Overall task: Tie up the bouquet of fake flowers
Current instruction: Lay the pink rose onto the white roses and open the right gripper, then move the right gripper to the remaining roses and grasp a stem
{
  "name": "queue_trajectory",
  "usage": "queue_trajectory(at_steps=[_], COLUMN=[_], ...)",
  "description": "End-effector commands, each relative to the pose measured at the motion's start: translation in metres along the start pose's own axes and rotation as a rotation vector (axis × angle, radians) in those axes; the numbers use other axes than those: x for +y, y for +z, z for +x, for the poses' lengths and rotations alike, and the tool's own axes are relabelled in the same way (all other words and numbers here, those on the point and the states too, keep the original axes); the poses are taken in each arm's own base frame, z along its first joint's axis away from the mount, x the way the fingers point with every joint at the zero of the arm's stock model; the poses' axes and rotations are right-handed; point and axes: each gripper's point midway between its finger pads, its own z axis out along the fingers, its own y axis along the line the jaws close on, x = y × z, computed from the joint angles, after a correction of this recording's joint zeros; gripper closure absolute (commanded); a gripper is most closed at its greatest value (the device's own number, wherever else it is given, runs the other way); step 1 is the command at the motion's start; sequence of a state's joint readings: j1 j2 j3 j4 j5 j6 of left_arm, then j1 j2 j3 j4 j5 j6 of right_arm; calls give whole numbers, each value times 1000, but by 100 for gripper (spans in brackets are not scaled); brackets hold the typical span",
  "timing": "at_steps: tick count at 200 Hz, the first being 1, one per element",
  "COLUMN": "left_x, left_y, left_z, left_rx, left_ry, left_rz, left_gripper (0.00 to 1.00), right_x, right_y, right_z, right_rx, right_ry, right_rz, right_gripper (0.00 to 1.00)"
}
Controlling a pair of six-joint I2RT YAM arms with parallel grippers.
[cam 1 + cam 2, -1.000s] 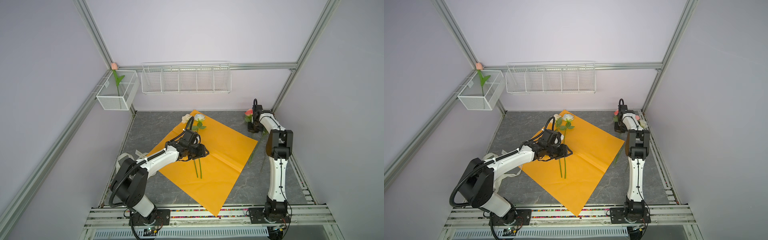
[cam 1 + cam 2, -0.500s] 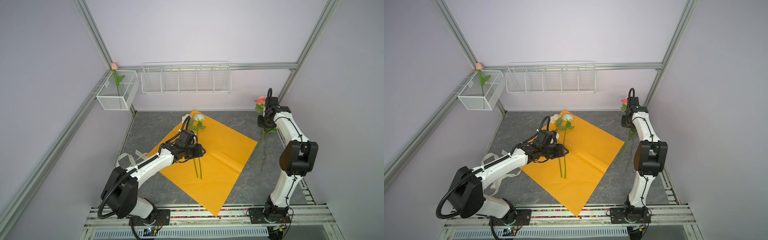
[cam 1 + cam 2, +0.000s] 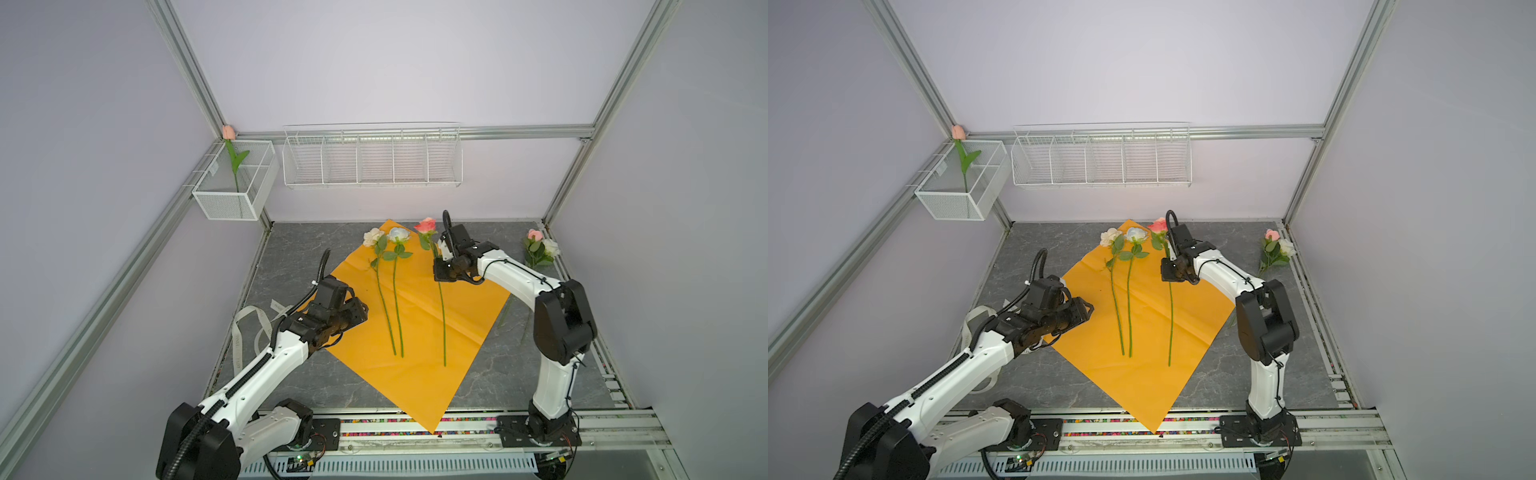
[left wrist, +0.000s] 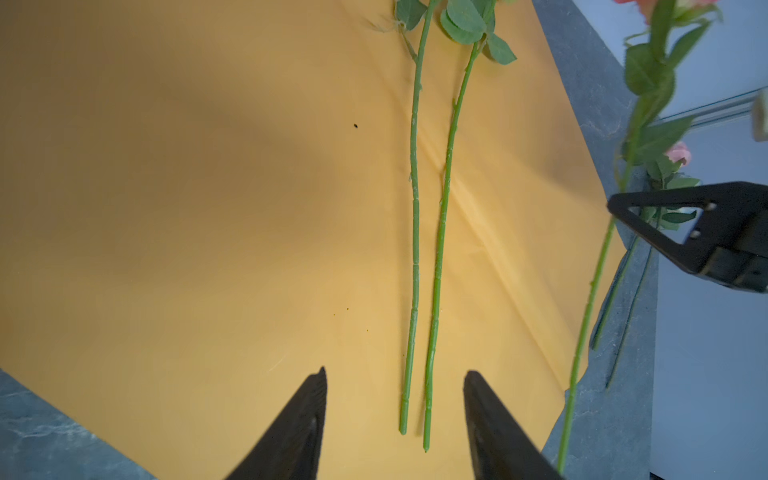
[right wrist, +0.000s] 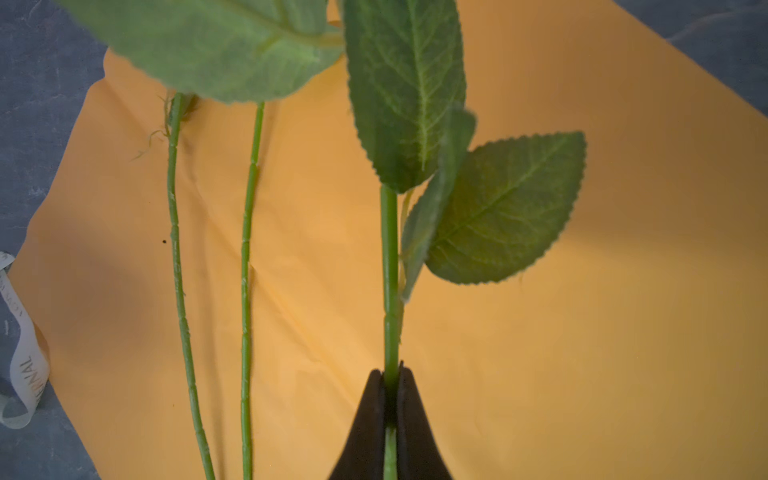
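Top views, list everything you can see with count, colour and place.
wrapping paper: one, orange, table middle
lying roses: two, cream and pale blue, on the paper
pink rose: one, held above paper
spare roses: two, pink and white, far right corner
mesh basket: one, white, left wall
tulip: one, pink, inside basket
wire rack: one, white, back wall
ribbon: one, pale, left of paper
left claw: black, open, over paper's left edge
right claw: black, shut on pink rose

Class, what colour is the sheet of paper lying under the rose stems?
Orange: the wrapping paper shows clearest in a top view.
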State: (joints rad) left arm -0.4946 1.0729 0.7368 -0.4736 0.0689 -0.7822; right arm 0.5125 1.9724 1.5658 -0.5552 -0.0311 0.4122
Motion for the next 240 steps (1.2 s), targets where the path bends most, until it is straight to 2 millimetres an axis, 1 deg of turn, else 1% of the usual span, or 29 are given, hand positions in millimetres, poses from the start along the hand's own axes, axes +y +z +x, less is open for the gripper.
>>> queue_trajectory(at_steps=[1, 24, 39, 64, 70, 98, 117, 134, 141, 144, 156, 169, 190, 199, 208, 210, 212, 214, 216, 219, 221, 227, 228, 229, 234, 235, 236, 238, 240], left_x=[10, 13, 12, 10, 10, 9, 8, 6, 5, 5, 4, 2, -12, -22, -31, -34, -36, -39, -41, -43, -46, -53, -54, -55, -60, -61, -63, -65, -68], left_y=[-6, -6, -7, -9, -10, -9, -8, -7, -6, -6, -5, -5, -5, -3, -1, 0, 1, 1, 2, 4, 4, 7, 8, 8, 10, 11, 11, 12, 13], left_z=[0, 2, 1, -2, -3, -4, -3, -3, -2, -2, -2, -2, -2, -1, 1, 1, 1, 2, 3, 3, 4, 5, 5, 6, 8, 8, 8, 9, 10], left_rx=[-22, -26, -28, -36, -38, -36, -32, -22, -20, -19, -18, -12, 5, 21, 39, 43, 46, 51, 57, 64, 70, 83, 86, 87, 100, 102, 105, 110, 114], left_ry=[-21, -28, -26, -14, -14, -11, -11, -9, -8, -8, -7, -5, 27, 39, 38, 38, 38, 39, 39, 39, 40, 43, 44, 45, 53, 55, 57, 64, 72], left_rz=[-31, -31, -30, -32, -34, -31, -25, -18, -17, -16, -12, -4, 57, 107, 156, 167, 178, 191, 203, 217, 229, 251, 255, 258, 271, 273, 275, 278, 282], left_gripper=[46, 46, 46, 46, 46, 46, 46, 46, 46, 46, 46, 46, 46, 45, 45, 45, 45, 45, 45, 45, 45, 45, 45, 45, 45, 45, 45, 45, 45], right_x=[36, 60, 68, 87, 87, 102, 105, 97, 98, 101, 106, 105, 76, 51, 19, 16, 5, 3, -11, -18, -32, -57, -57, -67, -88, -88, -96, -101, -114], right_y=[8, 31, 44, 63, 68, 75, 85, 82, 80, 79, 66, 47, 11, -6, -21, -24, -28, -30, -34, -38, -40, -49, -49, -51, -59, -59, -61, -62, -65], right_z=[-24, -22, -23, -29, -27, -24, -14, -8, -7, -7, -11, -19, -37, -45, -49, -49, -48, -48, -47, -49, -45, -43, -43, -41, -39, -39, -37, -35, -32], right_rx=[-92, -27, -15, -2, 17, 37, 71, 83, 77, 76, 51, 13, -48, -76, -116, -123, -129, -134, -136, -146, -143, -148, -148, -145, -144, -144, -142, -138, -135], right_ry=[-22, -39, -54, -31, -17, -20, 10, 30, 25, 21, 8, -7, -2, 21, 36, 38, 44, 45, 58, 67, 81, 110, 110, 120, 144, 144, 155, 160, 172], right_rz=[-49, -76, -53, -109, -103, -104, -116, -78, -90, -111, -142, -149, -100, -55, 0, 3, 16, 20, 38, 48, 72, 111, 111, 127, 156, 156, 169, 177, 199], right_gripper=[92, 92, 92, 92, 92, 90, 88, 86, 83, 79, 68, 66, 65, 64, 64, 64, 64, 62, 61, 61, 61, 61, 61, 61, 61, 61, 61, 61, 61])
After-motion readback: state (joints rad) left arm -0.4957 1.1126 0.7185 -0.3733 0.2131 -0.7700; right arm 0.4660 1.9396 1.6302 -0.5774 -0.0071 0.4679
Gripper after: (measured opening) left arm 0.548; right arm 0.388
